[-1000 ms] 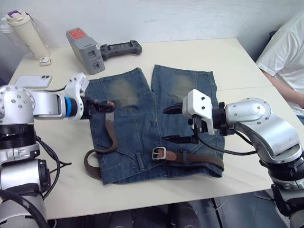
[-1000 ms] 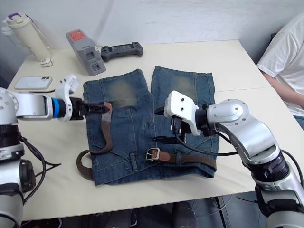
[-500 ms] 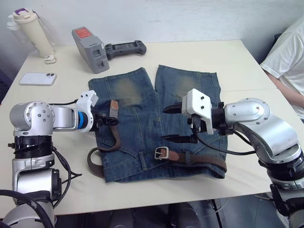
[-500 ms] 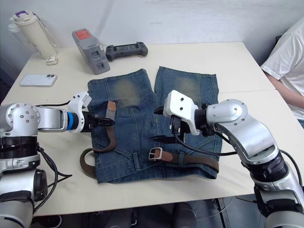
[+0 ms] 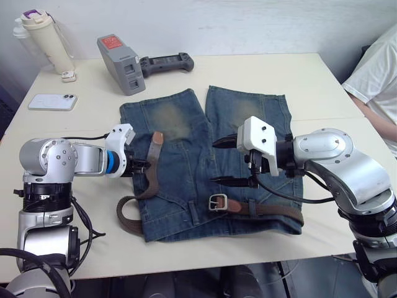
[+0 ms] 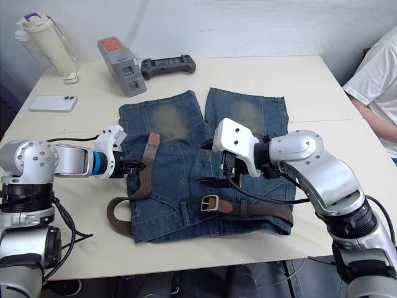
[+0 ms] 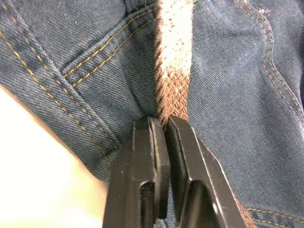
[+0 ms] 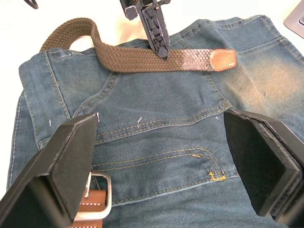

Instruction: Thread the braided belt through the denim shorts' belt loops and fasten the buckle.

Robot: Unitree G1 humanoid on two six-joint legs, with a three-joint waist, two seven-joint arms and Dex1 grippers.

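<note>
The denim shorts lie flat on the table with the waistband nearest me. The braided belt runs under the belt loops on the right half of the waistband and ends at the silver buckle. Its other half loops out past the shorts' left edge and lies up the left leg, tan tip free. My left gripper is shut on that stretch of belt, below the tip. Above the shorts' middle, my right gripper hovers open and empty, its fingers spread wide.
At the table's far left stand a white phone, a cream bottle, a grey device and a black controller. A person in a white shirt sits at the right edge.
My left gripper has slid from near the belt's tan tip down the belt toward me and closed on it. The right gripper has stayed put. The camera has shifted.
</note>
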